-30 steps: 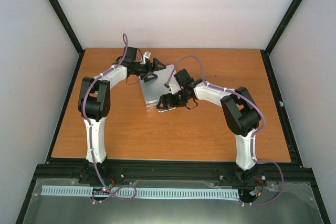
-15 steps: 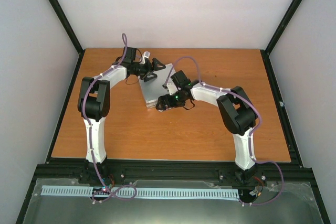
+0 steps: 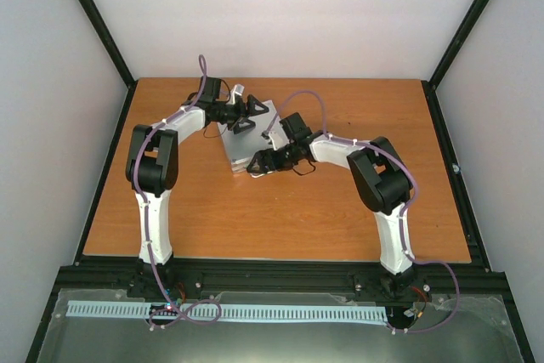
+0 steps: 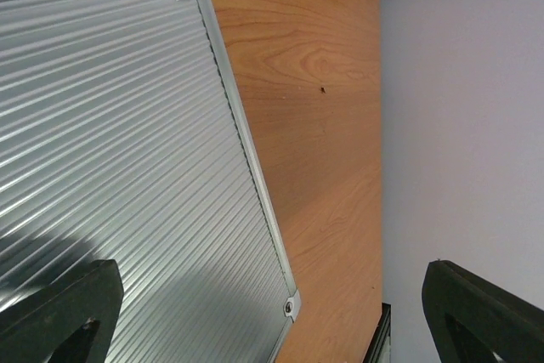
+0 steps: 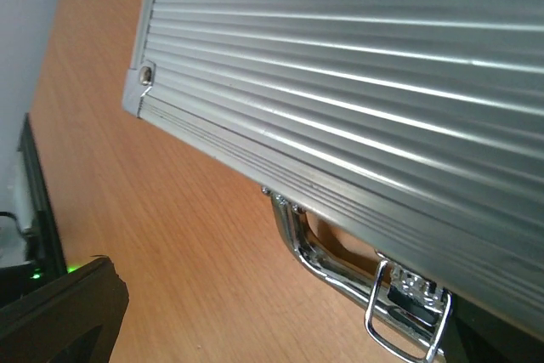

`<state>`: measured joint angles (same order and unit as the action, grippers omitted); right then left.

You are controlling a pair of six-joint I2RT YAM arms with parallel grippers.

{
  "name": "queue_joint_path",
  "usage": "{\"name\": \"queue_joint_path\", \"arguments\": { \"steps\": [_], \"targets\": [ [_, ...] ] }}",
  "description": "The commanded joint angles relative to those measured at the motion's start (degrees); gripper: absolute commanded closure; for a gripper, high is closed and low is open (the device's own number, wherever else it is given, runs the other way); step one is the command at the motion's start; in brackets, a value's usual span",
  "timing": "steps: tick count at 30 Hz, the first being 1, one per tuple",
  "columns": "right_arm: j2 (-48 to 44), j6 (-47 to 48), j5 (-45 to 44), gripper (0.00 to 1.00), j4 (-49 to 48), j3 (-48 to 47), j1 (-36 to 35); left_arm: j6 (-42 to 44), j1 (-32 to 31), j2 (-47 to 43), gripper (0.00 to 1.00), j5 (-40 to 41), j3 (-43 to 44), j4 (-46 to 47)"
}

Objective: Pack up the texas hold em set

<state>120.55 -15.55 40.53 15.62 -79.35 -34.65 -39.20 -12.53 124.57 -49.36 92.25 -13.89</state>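
Right gripper [image 5: 276, 333] wide open, empty, at the closed aluminium case's [image 5: 382, 82] front edge, chrome latch [image 5: 406, 320] just ahead between its fingers. Left gripper [image 4: 272, 320] beyond, also spread and empty over the lid. Risk: a finger shoves the case instead of snapping the latch.

Case [image 3: 245, 140] interior — out of sight

Case [image 3: 245, 138]: silver metal, lid ribbed in fine parallel grooves, satin sheen. The edge trim is smooth metal, with a small shiny rivet [image 5: 146, 74] at the corner.
Clasp [image 5: 406, 319]: bright chrome, mirror-glossy, smooth.
Desk [image 3: 280, 210]: orange-brown wood grain, smooth, low sheen.
Fingers [image 4: 64, 312] of the left tool [image 3: 247, 113]: black plastic, matt, slightly grainy.
Arms [image 3: 151, 214]: white plastic shells, smooth and faintly glossy; black matt joints.
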Motion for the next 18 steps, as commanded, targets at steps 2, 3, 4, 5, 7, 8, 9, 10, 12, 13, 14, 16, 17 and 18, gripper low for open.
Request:
{"name": "queue_joint_path", "arguments": {
  "steps": [2, 3, 4, 5, 7, 8, 9, 10, 12, 13, 14, 16, 17, 18],
  "targets": [
    [6.14, 0.83, 15.99, 0.02, 2.01, 1.88, 0.28, 1.05, -0.38, 2.60, 0.00, 2.21, -2.80, -6.46],
    [6.47, 1.19, 16.78, 0.02, 2.60, 1.97, 0.74, 1.06, -0.34, 2.53, 0.00, 2.23, -3.03, -6.44],
    [6.76, 1.29, 18.10, 0.02, 2.73, 2.26, 1.18, 1.10, -0.38, 2.39, 0.00, 2.25, -3.18, -6.35],
    [7.24, 1.38, 19.29, 0.02, 2.87, 2.36, 1.71, 1.06, -0.38, 2.36, 0.00, 2.25, -3.41, -6.24],
    [8.40, 0.72, 21.42, 0.02, 2.95, 2.43, 2.69, 1.13, -0.38, 2.19, 0.00, 2.23, -3.74, -6.17],
    [9.16, 0.40, 22.43, 0.02, 2.89, 2.45, 3.12, 1.21, -0.38, 2.15, 0.00, 2.22, -3.96, -6.13],
    [9.84, 0.03, 22.97, 0.02, 2.90, 2.38, 3.40, 1.27, -0.38, 2.07, 0.00, 2.24, -4.07, -6.12],
    [10.46, -0.30, 23.49, 0.02, 2.86, 2.34, 3.63, 1.34, -0.38, 1.92, 0.00, 2.21, -4.28, -6.15],
    [11.77, -0.32, 24.78, 0.02, 3.11, 1.84, 3.87, 1.44, -0.38, 1.74, 0.00, 2.29, -4.61, -6.13],
    [12.20, -0.35, 25.36, 0.02, 3.26, 1.63, 3.89, 1.46, -0.38, 1.58, 0.00, 2.37, -4.75, -6.14],
    [12.53, -0.31, 25.84, 0.02, 3.23, 1.39, 3.89, 1.49, -0.38, 1.49, 0.00, 2.43, -4.93, -6.07],
    [12.96, -0.43, 26.23, 0.02, 3.26, 0.99, 3.89, 1.58, -0.38, 1.39, 0.00, 2.50, -5.20, -6.06],
    [13.16, -0.52, 26.35, 0.02, 3.21, 0.82, 3.89, 1.58, -0.38, 1.45, 0.00, 2.53, -5.35, -5.98],
    [13.32, -0.73, 26.54, 0.02, 3.01, 0.60, 3.94, 1.53, -0.36, 1.39, 0.00, 2.60, -5.40, -5.97]
  ]
}}
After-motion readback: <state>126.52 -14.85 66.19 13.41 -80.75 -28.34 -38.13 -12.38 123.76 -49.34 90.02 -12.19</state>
